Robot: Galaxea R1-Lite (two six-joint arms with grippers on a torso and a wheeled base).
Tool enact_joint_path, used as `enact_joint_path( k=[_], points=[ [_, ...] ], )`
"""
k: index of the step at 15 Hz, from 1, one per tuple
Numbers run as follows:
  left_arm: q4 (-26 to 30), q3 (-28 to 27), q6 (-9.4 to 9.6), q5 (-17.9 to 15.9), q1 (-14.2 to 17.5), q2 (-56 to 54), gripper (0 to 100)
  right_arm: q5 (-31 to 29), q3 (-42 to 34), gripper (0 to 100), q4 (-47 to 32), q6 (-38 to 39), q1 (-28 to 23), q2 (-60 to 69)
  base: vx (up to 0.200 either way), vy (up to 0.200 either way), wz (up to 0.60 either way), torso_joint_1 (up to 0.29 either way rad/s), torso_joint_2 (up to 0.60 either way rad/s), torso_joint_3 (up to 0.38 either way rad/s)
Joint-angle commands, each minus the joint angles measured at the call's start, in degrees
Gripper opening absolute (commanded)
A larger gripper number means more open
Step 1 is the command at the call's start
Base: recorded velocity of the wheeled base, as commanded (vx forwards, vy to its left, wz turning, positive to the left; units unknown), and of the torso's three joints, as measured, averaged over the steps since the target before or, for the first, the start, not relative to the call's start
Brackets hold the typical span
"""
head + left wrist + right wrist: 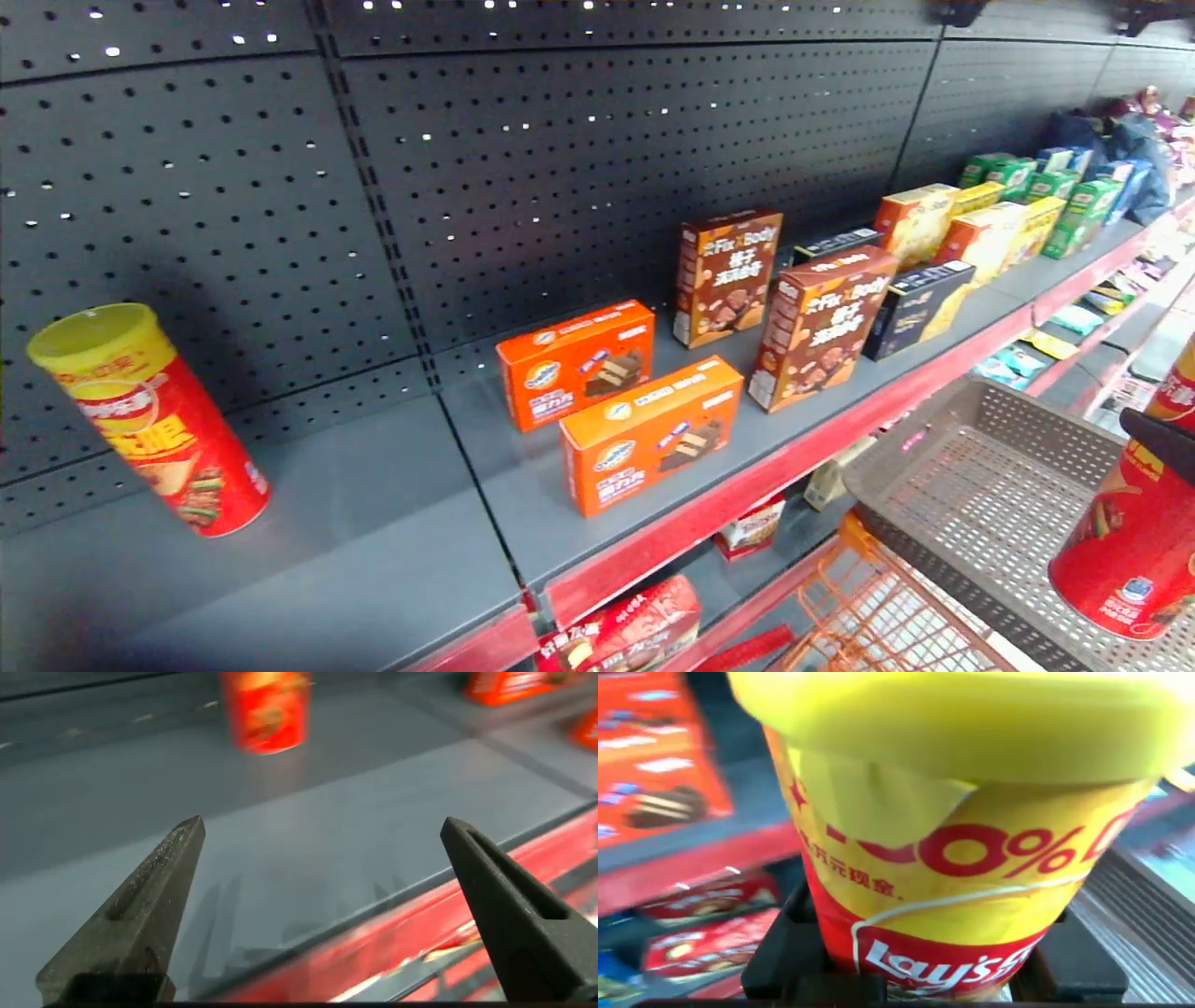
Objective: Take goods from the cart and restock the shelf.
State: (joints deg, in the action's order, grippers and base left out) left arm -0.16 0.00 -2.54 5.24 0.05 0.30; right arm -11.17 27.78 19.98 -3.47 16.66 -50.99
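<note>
- Left gripper (pixel 322 835) spread wide apart, nothing between its two fingers, up over a bare bit of the grey shelf (pixel 373 523), near the red front edge.
- Right gripper (pixel 924 966) clamped tight on a red chip can (pixel 971 812) with a yellow lid, one black finger on each side of it.
- Same red chip can at the right edge of the head view, up in the air, just beside the grey basket (pixel 980 467).
- Basket sitting on the orange cart (pixel 868 607), lower than the shelf.
- Second chip can (pixel 149 420) standing on the shelf, far off to the left, yellow lid on top, close to the back wall (pixel 560 140) full of little holes.
- Two orange boxes (pixel 574 364) in the middle of the shelf, one behind the other.
- Two brown boxes (pixel 819 327) standing up just to the right of the orange ones.
</note>
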Motion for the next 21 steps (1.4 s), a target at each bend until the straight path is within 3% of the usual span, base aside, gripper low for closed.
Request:
enact_joint_path(
  k=[1, 9, 13, 17, 19, 21],
  points=[
    [0.0, 0.0, -0.01, 0.0, 0.0, 0.0, 100, 0.0, -0.4, 0, 0.1, 0.0, -0.1, 0.2, 0.000, 0.000, 0.60, 0.002, 0.00, 0.002],
    [0.0, 0.0, -0.01, 0.0, 0.0, 0.0, 100, -0.1, -2.6, 0, 0.1, 0.7, -0.9, 0.9, 0.000, 0.000, 0.60, 0.003, 0.00, 0.003],
    [0.0, 0.0, -0.01, 0.0, 0.0, 0.0, 100, 0.3, -3.4, 0, -0.4, 0.7, -5.2, 5.2, 0.000, 0.000, 0.00, 0.000, 0.00, 0.000],
    [0.0, 0.0, -0.01, 0.0, 0.0, 0.0, 100, 2.4, -2.9, 0, -0.5, 0.7, -5.4, 10.3, 0.000, 0.000, 0.00, 0.000, 0.00, 0.000],
    [0.0, 0.0, -0.01, 0.0, 0.0, 0.0, 100, 2.8, -2.5, 0, -0.7, 0.4, -4.6, 11.7, 0.000, 0.000, 0.00, 0.000, 0.00, 0.000],
    [0.0, 0.0, -0.01, 0.0, 0.0, 0.0, 100, 8.9, -2.2, 0, -1.3, 0.5, -1.1, 13.7, 0.000, 0.000, 0.00, 0.000, 0.00, 0.000]
  ],
)
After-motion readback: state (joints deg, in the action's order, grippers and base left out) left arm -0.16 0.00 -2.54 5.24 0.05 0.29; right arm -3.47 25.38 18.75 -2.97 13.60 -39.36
